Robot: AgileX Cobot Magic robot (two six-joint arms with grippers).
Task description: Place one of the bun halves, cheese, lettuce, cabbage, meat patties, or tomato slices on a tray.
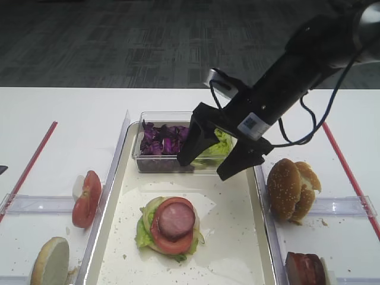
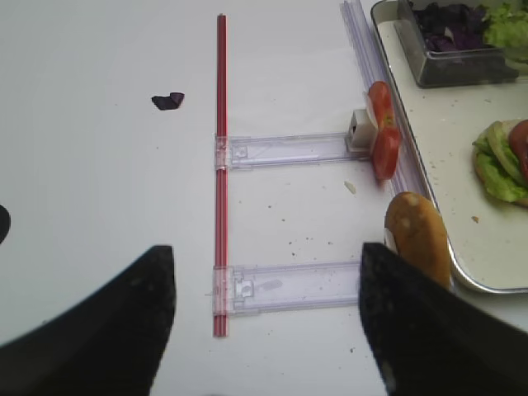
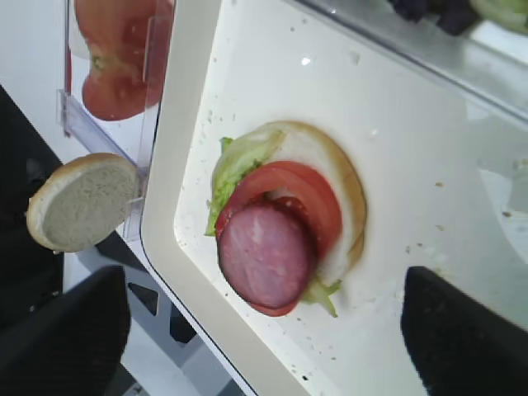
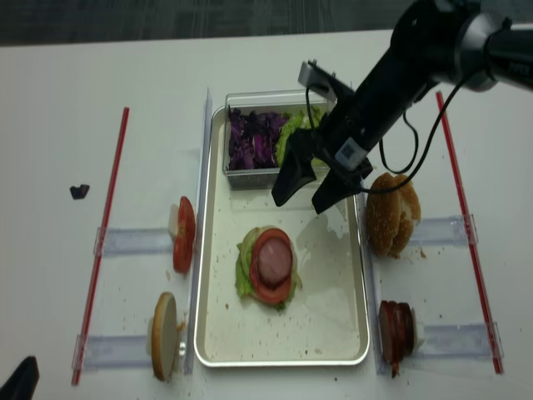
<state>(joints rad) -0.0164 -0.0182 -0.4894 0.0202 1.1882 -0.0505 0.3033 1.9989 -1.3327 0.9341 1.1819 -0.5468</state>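
Right gripper [image 1: 211, 159]: jaws spread wide, empty, hanging above the tray [image 1: 234, 249] just in front of the clear box [image 1: 155, 164] (purple cabbage [image 1: 161, 139] and lettuce [image 1: 218, 144] inside). Below it on the tray: bun half, lettuce, tomato slice, one of the meat patties [image 1: 176, 218] on top. Left gripper [image 2: 264, 318]: fingers apart over the counter [image 2: 99, 181], holding nothing.

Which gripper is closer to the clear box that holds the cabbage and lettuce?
Right. The right gripper hangs open above the tray, its fingers just in front of the clear box. The left gripper is far away, over the bare table's left side.
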